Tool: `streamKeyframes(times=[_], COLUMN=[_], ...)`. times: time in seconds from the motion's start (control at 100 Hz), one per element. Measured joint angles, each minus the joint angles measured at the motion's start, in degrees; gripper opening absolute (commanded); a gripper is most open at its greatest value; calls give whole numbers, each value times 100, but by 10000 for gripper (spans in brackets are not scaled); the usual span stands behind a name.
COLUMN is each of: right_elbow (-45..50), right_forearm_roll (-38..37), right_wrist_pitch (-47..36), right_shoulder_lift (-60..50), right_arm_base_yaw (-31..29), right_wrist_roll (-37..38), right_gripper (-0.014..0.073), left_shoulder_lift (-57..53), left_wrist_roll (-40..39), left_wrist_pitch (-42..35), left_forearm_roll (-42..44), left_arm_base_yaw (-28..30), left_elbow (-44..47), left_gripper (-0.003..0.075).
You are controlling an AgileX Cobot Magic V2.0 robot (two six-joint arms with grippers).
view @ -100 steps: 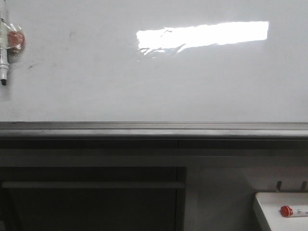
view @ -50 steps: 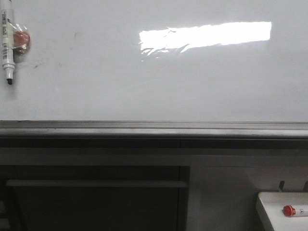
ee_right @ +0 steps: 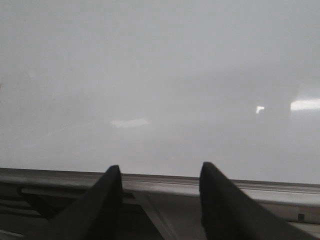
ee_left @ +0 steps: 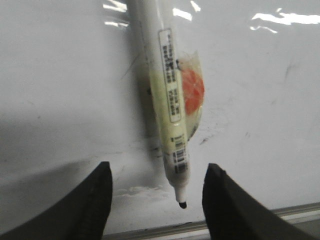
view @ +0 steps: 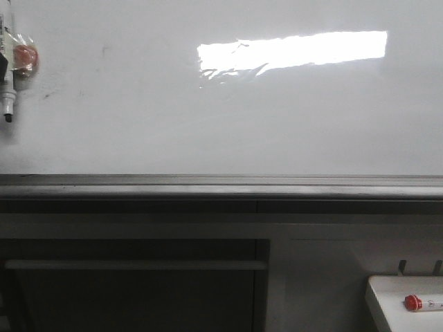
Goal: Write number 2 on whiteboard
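Observation:
The whiteboard (view: 277, 124) fills the upper front view, glossy white with a bright reflection and faint smudges; the number 2 does not show on it. A white marker (view: 7, 90) hangs at its far left edge, black tip down, taped beside an orange disc (view: 25, 57). In the left wrist view the marker (ee_left: 167, 100) lies against the board beyond my left gripper (ee_left: 158, 166), which is open and holds nothing. My right gripper (ee_right: 160, 167) is open and empty, facing bare board (ee_right: 160, 75) just above the rail (ee_right: 165, 182).
A grey metal rail (view: 221, 187) runs along the board's bottom edge, with a dark frame and a crossbar (view: 138, 265) below. A small white tray (view: 387, 290) at the lower right holds a red-capped marker (view: 422, 302).
The front view swayed slightly right, then back. A dark shape now shows at the left edge beside the hanging marker. The board's surface looks unchanged.

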Motion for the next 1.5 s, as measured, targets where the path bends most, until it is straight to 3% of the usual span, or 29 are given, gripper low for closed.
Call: streamKeyframes(times=[0.17, 0.48, 0.71, 0.84, 0.97, 1.11, 1.3, 1.5], right_elbow=[0, 0, -134, -634, -1516, -2402, -3043, -3398], right_forearm_roll=[0, 0, 0, 172, 305, 331, 236, 194], right_wrist_pitch=[0, 0, 154, 381, 792, 1432, 1603, 1084], right_shoulder_lift=[0, 0, 0, 130, 659, 1557, 2720, 3530], right_arm_base_yaw=[0, 0, 23, 285, 980, 1951, 3051, 3751], right_wrist_roll=[0, 0, 0, -296, -1429, -2501, -2855, -2908], right_gripper=[317, 317, 317, 317, 317, 321, 388, 404], left_shoulder_lift=[342, 592, 512, 27, -545, -924, -1058, -1058], left_wrist_roll=[0, 0, 126, 1182, 2927, 4223, 4612, 4650], left_wrist_pitch=[-271, -538, -427, -22, 581, 993, 1277, 1553], left_forearm_roll=[-22, -30, -30, -8, -8, 18, 406, 592], left_arm_base_yaw=[0, 0, -46, -511, -1346, -2272, -3045, -3219], left_elbow=[-9, -9, -22, -170, -438, -540, -540, -540], left_gripper=[232, -22, -20, -20, -20, -20, -20, -20])
